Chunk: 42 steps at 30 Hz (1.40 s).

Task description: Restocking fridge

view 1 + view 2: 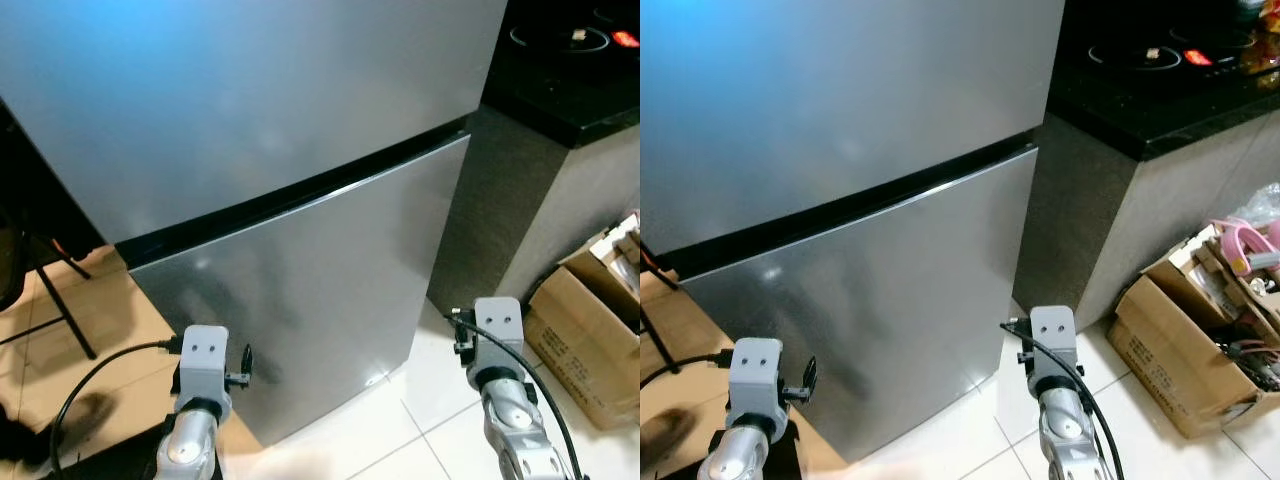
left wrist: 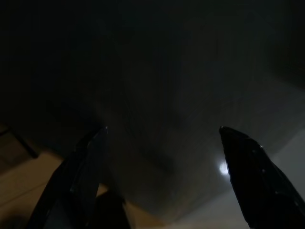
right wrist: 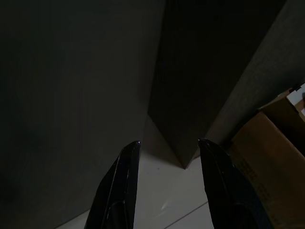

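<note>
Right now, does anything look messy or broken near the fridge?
Nothing looks broken. The fridge has both doors shut. The only untidy spot is an open cardboard box on the floor beside the counter, crammed with jumbled items.

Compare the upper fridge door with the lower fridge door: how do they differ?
The upper fridge door has a blue sheen toward its left, while the lower fridge door looks plain grey. The upper door runs out of the picture's top; the lower door reaches down to the floor. Both are shut, smooth and silver.
</note>
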Tool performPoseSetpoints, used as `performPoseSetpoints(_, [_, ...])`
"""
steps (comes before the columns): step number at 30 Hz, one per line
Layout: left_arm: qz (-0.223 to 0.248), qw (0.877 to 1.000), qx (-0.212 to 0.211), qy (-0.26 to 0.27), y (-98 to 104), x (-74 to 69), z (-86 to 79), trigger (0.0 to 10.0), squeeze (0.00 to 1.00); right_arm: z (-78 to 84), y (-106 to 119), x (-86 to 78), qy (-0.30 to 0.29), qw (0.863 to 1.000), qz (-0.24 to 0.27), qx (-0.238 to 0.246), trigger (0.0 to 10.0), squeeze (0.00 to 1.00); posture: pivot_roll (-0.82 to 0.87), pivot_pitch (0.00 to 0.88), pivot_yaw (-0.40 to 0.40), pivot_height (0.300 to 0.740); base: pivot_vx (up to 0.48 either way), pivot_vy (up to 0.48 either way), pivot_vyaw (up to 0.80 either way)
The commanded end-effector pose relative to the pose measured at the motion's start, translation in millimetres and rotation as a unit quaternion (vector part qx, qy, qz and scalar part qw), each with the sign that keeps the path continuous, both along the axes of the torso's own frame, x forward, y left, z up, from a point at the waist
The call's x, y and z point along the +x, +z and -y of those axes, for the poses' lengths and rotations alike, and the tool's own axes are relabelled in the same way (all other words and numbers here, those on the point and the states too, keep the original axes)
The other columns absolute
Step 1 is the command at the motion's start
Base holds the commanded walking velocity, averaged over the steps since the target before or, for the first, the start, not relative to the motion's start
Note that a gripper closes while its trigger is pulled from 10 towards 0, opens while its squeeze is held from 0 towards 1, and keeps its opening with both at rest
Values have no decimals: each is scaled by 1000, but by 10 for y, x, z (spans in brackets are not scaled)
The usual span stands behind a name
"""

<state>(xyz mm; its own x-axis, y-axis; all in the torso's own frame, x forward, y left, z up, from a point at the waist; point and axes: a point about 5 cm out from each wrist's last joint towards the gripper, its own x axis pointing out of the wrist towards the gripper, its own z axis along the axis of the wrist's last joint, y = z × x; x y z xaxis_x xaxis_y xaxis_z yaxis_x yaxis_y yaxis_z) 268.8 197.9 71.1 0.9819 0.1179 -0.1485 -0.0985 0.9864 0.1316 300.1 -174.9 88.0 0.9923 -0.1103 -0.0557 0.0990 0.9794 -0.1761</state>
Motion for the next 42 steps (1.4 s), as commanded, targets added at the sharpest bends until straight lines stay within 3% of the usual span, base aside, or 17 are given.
performPoseSetpoints(1, [-3,1000,14,17,13,23,-152,10000,0,-21,-28,-32,5,1000,-1,8,10000,0,-117,188,59,740,0,0,0])
performPoseSetpoints(5, [16,999,26,31,115,144,-259,10000,0,-48,-18,-34,12,1000,1,12,10000,0,-120,190,56,740,0,0,0])
performPoseSetpoints(8, [32,997,39,59,229,266,-429,10000,0,-50,-11,-43,14,1000,4,14,10000,0,-125,192,56,740,0,0,0])
performPoseSetpoints(12, [28,998,35,52,238,285,-440,10000,0,-42,-17,-52,15,1000,3,13,10000,0,-127,193,59,740,0,0,0])
performPoseSetpoints(14, [-8,1000,19,-13,87,157,-269,10000,0,-29,-44,-69,17,1000,-3,11,10000,0,-129,196,61,740,0,0,0])
performPoseSetpoints(16, [-54,995,7,-83,-121,-92,-57,10000,0,-18,-86,-88,18,1000,-13,8,10000,0,-125,200,61,740,0,0,0])
performPoseSetpoints(18, [-88,989,6,-117,-284,-293,50,10000,0,-21,-115,-100,21,1000,-21,6,10000,0,-120,202,59,740,0,0,0])
performPoseSetpoints(21, [-131,983,15,-131,-510,-559,110,10000,0,-35,-140,-110,25,999,-26,3,10000,0,-117,203,57,740,0,0,0])
performPoseSetpoints(22, [-131,983,15,-131,-510,-559,110,10000,0,-35,-140,-110,25,999,-26,3,10000,0,-117,203,57,740,0,0,0])
performPoseSetpoints(23, [-154,981,21,-118,-634,-660,81,10000,0,-47,-143,-112,28,999,-27,4,10000,0,-116,203,55,740,0,0,0])
performPoseSetpoints(27, [-163,984,22,-65,-697,-651,-58,10000,0,-57,-145,-110,30,999,-28,4,10000,0,-111,202,50,740,0,0,0])
performPoseSetpoints(28, [-168,985,20,-37,-714,-625,-159,10000,0,-70,-146,-108,34,999,-28,4,10000,0,-115,202,47,740,0,0,0])
performPoseSetpoints(32, [-176,983,27,-37,-709,-650,-218,10000,0,-78,-146,-109,43,999,-29,4,10000,0,-117,203,46,740,0,0,0])
performPoseSetpoints(42, [-218,974,9,61,-947,-899,-438,10000,0,-130,-189,-186,65,997,-37,11,10000,0,-128,216,40,740,0,0,0])
